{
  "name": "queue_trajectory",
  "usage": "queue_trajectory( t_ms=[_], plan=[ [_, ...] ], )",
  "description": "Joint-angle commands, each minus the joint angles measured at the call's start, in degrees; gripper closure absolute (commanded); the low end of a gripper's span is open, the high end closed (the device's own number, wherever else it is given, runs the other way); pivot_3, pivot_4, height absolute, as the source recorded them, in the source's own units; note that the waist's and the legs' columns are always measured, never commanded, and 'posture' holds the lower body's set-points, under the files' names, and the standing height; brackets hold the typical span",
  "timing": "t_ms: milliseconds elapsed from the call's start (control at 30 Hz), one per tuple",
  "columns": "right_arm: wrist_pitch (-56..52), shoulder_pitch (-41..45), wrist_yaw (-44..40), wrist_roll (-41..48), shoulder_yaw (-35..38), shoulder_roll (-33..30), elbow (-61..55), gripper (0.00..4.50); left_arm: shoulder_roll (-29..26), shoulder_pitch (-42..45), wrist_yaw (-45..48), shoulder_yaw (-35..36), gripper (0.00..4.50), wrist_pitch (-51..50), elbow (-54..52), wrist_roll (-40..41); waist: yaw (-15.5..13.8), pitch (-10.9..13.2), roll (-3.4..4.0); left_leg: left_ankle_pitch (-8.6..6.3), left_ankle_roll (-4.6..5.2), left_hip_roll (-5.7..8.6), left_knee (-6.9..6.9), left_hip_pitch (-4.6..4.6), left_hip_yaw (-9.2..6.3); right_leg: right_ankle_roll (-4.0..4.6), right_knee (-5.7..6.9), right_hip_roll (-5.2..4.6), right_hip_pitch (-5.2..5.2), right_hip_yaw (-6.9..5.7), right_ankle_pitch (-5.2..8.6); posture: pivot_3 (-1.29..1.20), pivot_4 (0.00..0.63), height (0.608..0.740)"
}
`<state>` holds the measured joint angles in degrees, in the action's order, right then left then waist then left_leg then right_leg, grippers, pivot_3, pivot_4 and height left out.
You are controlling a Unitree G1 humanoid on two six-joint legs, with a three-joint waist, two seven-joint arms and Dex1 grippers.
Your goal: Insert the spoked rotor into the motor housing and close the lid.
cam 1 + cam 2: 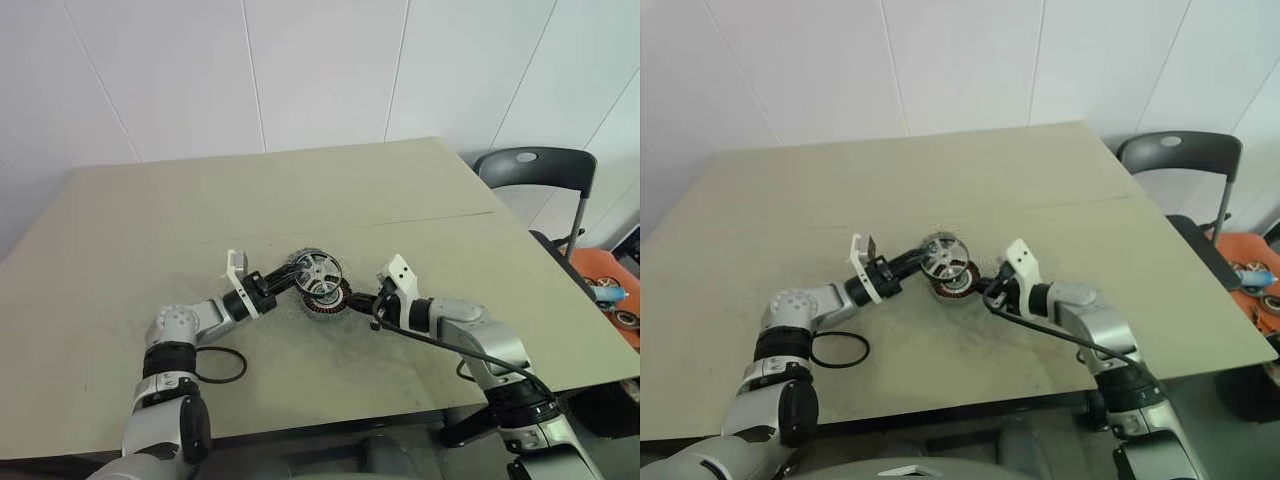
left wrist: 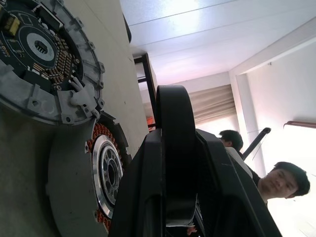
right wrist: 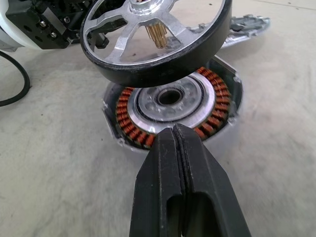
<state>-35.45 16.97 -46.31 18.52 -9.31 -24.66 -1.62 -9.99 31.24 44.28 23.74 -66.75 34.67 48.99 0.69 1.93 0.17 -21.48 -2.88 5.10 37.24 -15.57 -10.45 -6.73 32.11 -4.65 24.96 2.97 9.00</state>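
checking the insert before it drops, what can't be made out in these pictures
- Whether the spoked rotor is centred over the motor housing: in the right wrist view the rotor covers the housing's far side.
- The left gripper's hold on the rotor: too small in the eye views.
- The lid: cut off by the left wrist view's edge.

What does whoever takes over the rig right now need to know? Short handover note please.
Left gripper: shut on the rotor, holding it tilted just above the housing, not seated.
Right gripper: jaws shut, empty, tips at the housing's near rim; contact unclear.
Housing lies on the table, copper windings up, centre bore open. A round grey part with a circuit board, probably the lid, lies beside it.
Done: rotor picked up and brought over the housing.
Left: level the rotor, line its brass shaft up with the bore, seat it, then close the lid.
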Motion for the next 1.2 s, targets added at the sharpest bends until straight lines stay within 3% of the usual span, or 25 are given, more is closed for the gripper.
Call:
queue_trajectory(
  t_ms=[33,833,967,1200],
  plan=[
    [-0.5,0.6,-0.1,1.2,1.7,-0.8,-3.4,4.5,0.0,1.6,-0.4,-0.2,3.76,-1.0,-1.9,1.1,0.0,0.0,0.0,0.0,0.0,0.0,0.01,0.0,0.0,0.0,0.0,0.0,0.0,0.0,0.0,0.0,0.0,0.74],
    [-0.9,-0.1,1.7,1.7,2.5,-1.1,-4.4,4.5,3.1,1.9,-5.6,1.3,3.76,-3.1,-3.1,2.5,-0.1,0.0,-0.01,0.0,0.0,0.0,0.04,0.02,0.01,0.0,-0.01,0.0,-0.04,0.01,0.0,0.0,0.0,0.74],
    [-0.8,-0.4,1.9,1.7,2.5,-1.0,-4.5,4.5,3.2,1.9,-6.0,1.5,2.76,-3.2,-3.4,2.5,-0.1,0.0,-0.01,0.0,0.0,0.0,0.04,0.02,0.01,0.0,-0.01,0.0,-0.04,0.01,0.0,0.0,0.0,0.74],
    [-0.6,-0.3,2.3,1.7,2.6,-0.9,-4.2,4.5,2.5,2.5,-8.5,0.6,0.53,-2.0,-3.1,0.6,-0.2,0.0,-0.02,0.0,0.0,0.0,0.05,0.05,0.01,0.0,0.0,0.0,-0.08,0.01,0.0,0.0,0.0,0.74]
  ],
)
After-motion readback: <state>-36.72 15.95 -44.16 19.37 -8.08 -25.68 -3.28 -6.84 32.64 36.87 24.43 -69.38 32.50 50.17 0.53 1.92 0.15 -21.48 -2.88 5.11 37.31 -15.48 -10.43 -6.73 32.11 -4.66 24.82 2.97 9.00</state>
